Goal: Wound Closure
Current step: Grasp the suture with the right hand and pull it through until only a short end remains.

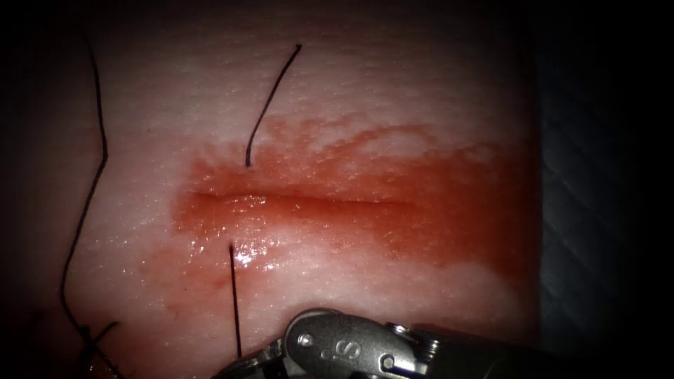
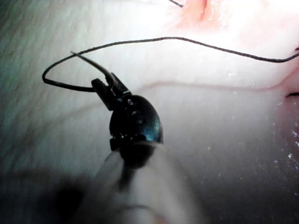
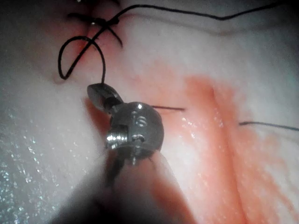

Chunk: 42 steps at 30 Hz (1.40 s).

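You have the tissue [image 1: 393, 91] spread under both tools, its cut [image 1: 302, 202] lying beyond your right claw [image 3: 103, 94] in a wide stain of red fluid [image 1: 449, 217]. Your right claw sits at the near edge of the tissue, closed together on the thread [image 1: 234, 302]. From this claw the thread runs straight up into the tissue just short of the cut, and a free end stands out on the cut's far side. Your left claw [image 2: 105, 84] is clamped on the needle [image 2: 91, 62] near its tail. The needle is clear of the tissue, its point reaching out past the claw tips, with thread looping round beside them.
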Motion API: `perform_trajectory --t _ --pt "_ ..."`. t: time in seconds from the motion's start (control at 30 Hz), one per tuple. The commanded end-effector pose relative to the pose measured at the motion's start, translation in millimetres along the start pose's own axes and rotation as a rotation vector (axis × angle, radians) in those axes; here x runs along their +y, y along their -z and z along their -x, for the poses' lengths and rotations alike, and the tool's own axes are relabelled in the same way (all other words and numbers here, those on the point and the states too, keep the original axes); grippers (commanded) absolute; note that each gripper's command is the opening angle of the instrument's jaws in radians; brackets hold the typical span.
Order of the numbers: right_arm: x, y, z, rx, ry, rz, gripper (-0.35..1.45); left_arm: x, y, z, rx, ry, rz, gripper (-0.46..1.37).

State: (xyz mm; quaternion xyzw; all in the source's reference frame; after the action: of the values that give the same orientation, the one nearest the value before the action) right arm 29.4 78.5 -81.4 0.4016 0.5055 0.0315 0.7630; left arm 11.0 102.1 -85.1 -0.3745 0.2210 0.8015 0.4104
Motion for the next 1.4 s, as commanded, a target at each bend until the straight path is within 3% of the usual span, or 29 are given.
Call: perform_trajectory --t 0.03,0.37,0.67,0.93,1.4 --pt "-0.3 -0.1 0.0 -0.007 -0.007 -0.020 -0.35 0.3 -0.1 0.0 -0.001 -0.001 0.001 -0.35" --pt "-1.8 -0.7 0.2 -0.036 -0.072 -0.116 -0.35 2.0 -0.5 0.7 0.011 -0.002 0.016 -0.35" --pt "-2.8 -1.0 0.9 -0.070 -0.096 -0.221 -0.35 2.2 -0.6 0.9 0.010 -0.003 0.018 -0.35" --pt "-2.9 -1.2 0.8 -0.029 -0.114 -0.320 -0.35 2.1 -0.6 0.9 0.010 -0.003 0.018 -0.35" --pt "-2.7 -1.8 2.4 -0.041 -0.163 -0.439 -0.35 2.0 -0.5 1.0 0.011 -0.003 0.019 -0.35"
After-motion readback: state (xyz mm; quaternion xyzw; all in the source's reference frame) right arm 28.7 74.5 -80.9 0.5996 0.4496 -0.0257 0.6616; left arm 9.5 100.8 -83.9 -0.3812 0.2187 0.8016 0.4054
